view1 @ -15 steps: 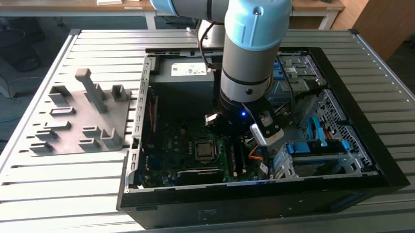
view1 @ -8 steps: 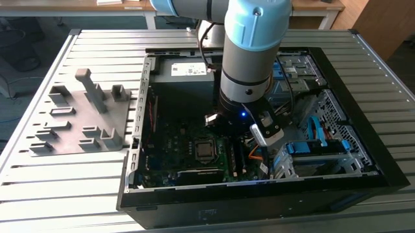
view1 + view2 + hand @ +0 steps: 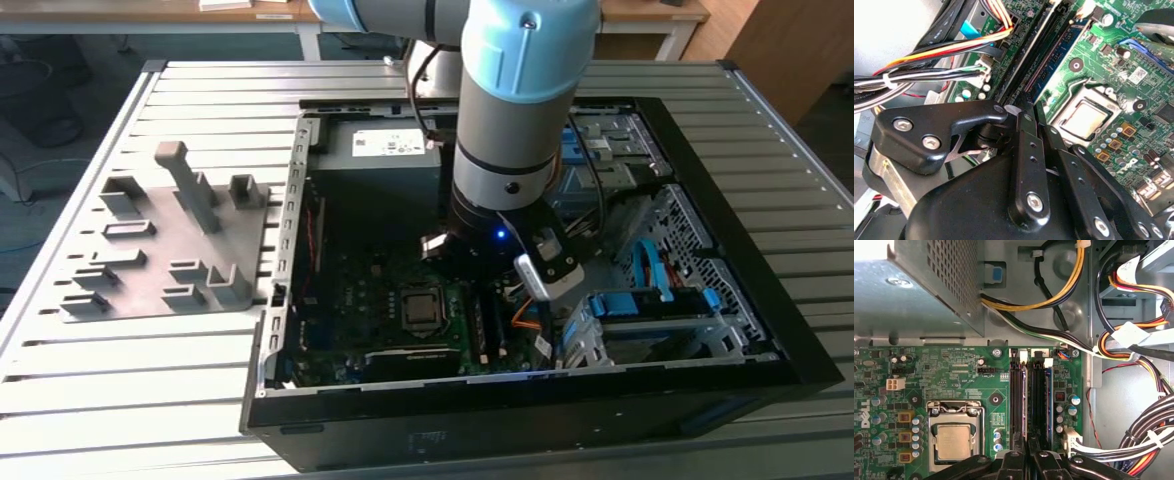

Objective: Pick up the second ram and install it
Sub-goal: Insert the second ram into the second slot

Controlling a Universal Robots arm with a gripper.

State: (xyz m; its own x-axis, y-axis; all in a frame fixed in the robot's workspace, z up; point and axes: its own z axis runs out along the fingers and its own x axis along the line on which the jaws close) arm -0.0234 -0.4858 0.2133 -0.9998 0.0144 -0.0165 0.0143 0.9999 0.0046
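My gripper is down inside the open computer case, over the memory slots beside the CPU socket. In both wrist views the black fingers come together at their tips: gripper, gripper. The second ram shows edge-on as a thin dark strip that runs from between the fingertips along a slot, upright on the green motherboard. The same strip, the second ram, lies between black slot walls. How deep it sits in the slot is hidden.
Bundles of coloured cables hang close beside the slots. The metal power supply box stands past the board's edge. A drive cage fills the case at the exterior view's right. The grey fixture plate lies on the slatted table at the exterior view's left.
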